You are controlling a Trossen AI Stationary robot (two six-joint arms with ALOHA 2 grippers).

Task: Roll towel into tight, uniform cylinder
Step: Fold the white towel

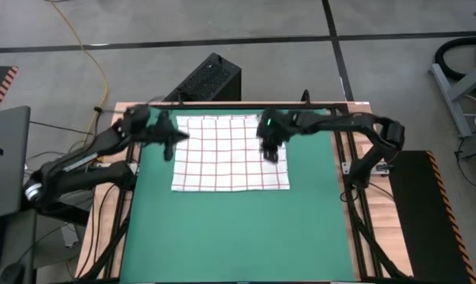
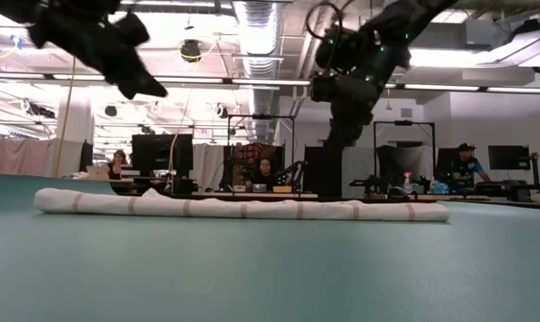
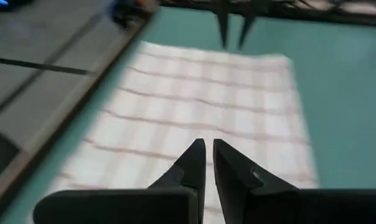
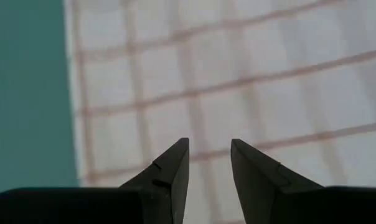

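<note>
The towel (image 1: 230, 154), white with a red-brown grid, lies spread on the far half of the green mat (image 1: 238, 237). In the low view its near edge (image 2: 243, 207) shows as a low, thick roll across the mat. My left gripper (image 1: 169, 148) hangs above the towel's left edge, its fingers (image 3: 206, 155) almost together with nothing between them. My right gripper (image 1: 269, 150) hangs above the towel's right part, open (image 4: 210, 152), with only cloth far below the gap. Both grippers are clear of the cloth in the low view, the left (image 2: 136, 80) and the right (image 2: 341, 98).
A black box (image 1: 210, 79) stands past the table's far edge, and a dark laptop (image 1: 1, 158) sits off the left side. Black rails (image 1: 356, 197) frame the mat. Bare green mat stretches from the towel toward the near edge. People sit at desks (image 2: 265, 170) in the room behind.
</note>
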